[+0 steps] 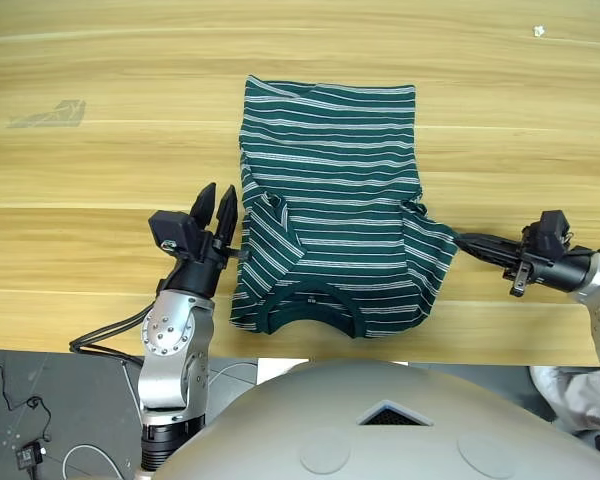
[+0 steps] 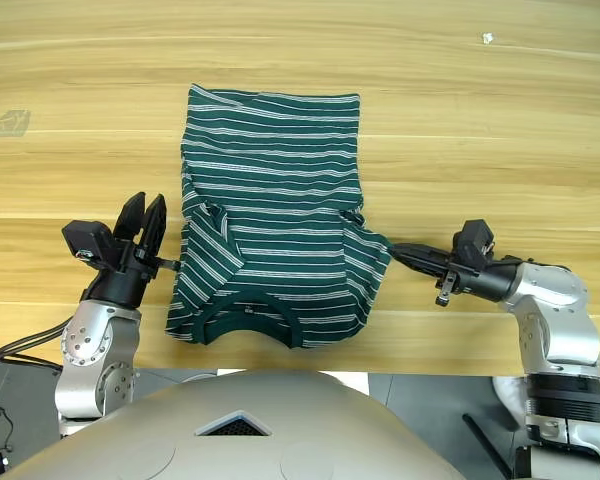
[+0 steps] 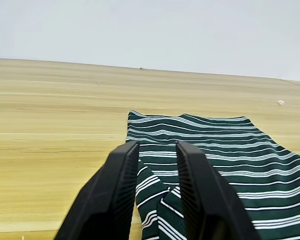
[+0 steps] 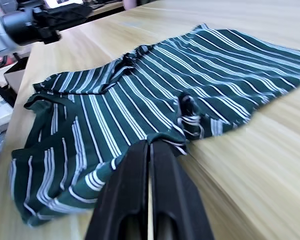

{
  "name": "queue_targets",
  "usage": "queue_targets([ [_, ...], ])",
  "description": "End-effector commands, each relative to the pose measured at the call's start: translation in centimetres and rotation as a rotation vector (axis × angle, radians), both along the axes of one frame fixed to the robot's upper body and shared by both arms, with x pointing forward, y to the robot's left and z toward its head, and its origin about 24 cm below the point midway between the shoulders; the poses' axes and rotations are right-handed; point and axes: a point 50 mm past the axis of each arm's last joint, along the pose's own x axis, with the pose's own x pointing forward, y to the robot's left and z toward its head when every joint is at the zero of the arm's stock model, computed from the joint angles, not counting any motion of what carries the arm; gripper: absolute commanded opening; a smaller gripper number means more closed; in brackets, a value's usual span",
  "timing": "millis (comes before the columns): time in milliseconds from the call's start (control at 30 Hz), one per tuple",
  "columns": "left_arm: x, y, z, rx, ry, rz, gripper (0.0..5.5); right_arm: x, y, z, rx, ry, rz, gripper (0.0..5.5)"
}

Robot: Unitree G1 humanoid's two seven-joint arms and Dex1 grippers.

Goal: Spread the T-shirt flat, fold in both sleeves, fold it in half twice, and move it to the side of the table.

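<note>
Wooden tabletop (image 1: 100, 60): the striped T-shirt (image 1: 330, 190) lies between both jaws, its left sleeve (image 1: 275, 225) already folded in. The left jaws are slightly spread and empty; the right jaws are pressed together at the right sleeve (image 1: 430, 245). The next move is likely to fold that sleeve inward.

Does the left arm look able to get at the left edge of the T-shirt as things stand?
Probably yes: the left gripper sits open beside the left edge of the T-shirt, nothing on the table between them.
</note>
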Motion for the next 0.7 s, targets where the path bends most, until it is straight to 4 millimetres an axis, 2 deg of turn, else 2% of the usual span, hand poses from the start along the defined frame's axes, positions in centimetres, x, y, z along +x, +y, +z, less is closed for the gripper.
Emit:
queue_targets([
  [33,0.4,-0.2,0.0,0.015,0.004,-0.004,1.38,0.6,1.6,0.0,-0.028,-0.029,0.054,0.05],
  [167,0.4,-0.2,0.0,0.023,0.006,-0.006,1.38,1.2,4.9,0.4,0.003,-0.085,0.165,0.05],
  [233,0.5,-0.3,-0.1,0.024,0.008,-0.015,1.38,1.5,5.9,0.8,0.023,-0.108,0.193,0.05],
  [333,0.5,-0.2,-0.1,0.025,0.010,-0.012,1.38,2.0,6.7,1.0,0.032,-0.110,0.224,0.05],
  [600,0.3,-0.5,-0.3,0.019,0.020,-0.024,1.38,1.4,8.0,-1.5,-0.111,-0.122,0.270,0.05],
  [700,0.3,-0.6,-0.4,0.017,0.025,-0.027,1.38,0.9,8.5,-1.3,-0.075,-0.120,0.289,0.05],
])
